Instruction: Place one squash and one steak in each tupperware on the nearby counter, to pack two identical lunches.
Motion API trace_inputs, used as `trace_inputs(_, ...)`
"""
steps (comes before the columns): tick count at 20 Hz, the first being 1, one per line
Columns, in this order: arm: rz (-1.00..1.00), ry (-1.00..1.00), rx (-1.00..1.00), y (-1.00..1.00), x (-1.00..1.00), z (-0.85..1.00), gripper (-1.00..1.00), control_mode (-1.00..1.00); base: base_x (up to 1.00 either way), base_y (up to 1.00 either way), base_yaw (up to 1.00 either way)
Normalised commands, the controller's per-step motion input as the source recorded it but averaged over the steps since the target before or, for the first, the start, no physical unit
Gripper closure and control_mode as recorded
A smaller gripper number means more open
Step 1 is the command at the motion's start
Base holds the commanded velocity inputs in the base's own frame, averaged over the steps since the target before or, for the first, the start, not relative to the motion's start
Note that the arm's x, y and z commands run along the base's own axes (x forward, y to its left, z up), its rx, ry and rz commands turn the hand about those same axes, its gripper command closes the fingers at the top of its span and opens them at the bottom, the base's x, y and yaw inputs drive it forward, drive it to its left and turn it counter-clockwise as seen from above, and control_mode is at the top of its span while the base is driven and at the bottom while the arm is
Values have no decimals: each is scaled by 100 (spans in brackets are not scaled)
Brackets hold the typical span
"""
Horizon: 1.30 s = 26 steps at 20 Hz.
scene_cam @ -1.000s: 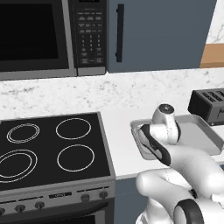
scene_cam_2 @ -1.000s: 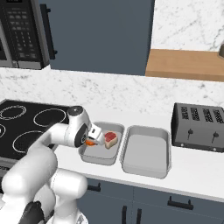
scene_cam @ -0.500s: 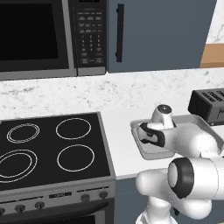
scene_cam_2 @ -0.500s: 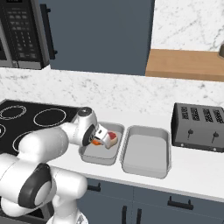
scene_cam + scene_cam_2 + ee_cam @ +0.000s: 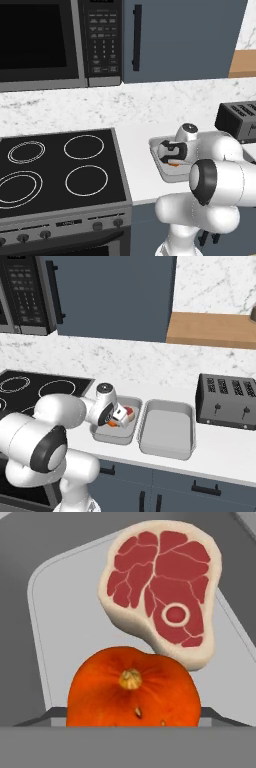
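The arm is bent low over the white tabletop (image 5: 215,456), its hand dipped into the left of two grey tubs — the one (image 5: 101,434) nearest the stove. In there I can see a thick steak (image 5: 162,587), red on top with a cream fatty edge, lying flat on the tub's floor (image 5: 70,627). Just in front of it, pressed right up against its near edge, sits a round orange-red squash (image 5: 132,689) with its little tan stem facing up. From the right side, a bit of orange and red shows in that tub beside the hand (image 5: 118,415).

The squash sits between the jaws, which stand wide around it — whether they are pinching it or have let go, I cannot tell; the tips are hidden behind the squash itself.

The second tub (image 5: 167,428) lies just to the right of the first, almost touching it, and I see nothing in it. Further right, well apart, is a black toaster (image 5: 227,401), with a wooden shelf (image 5: 212,330) on the wall above it. To the left of the tubs is the black stove (image 5: 55,167) with its four rings, and a microwave (image 5: 60,42) hangs over it beside a dark blue cabinet door (image 5: 185,37).
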Motion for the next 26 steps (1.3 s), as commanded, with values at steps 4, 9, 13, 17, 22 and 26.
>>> trace_inputs(4,-2,2,0,0,0,-12,-100,-100,0,0,0)
trace_inputs(9,-1,8,-6,22,0,0,-100,-100,0,0,0)
trace_inputs(13,0,0,-2,1,0,0,-100,-100,0,0,0)
trace_inputs(17,0,-4,0,0,-1,10,-100,-100,0,0,0)
trace_inputs(22,0,-11,0,1,-48,31,-100,-100,0,0,0)
trace_inputs(26,0,-16,0,3,-92,45,-100,-100,0,0,0)
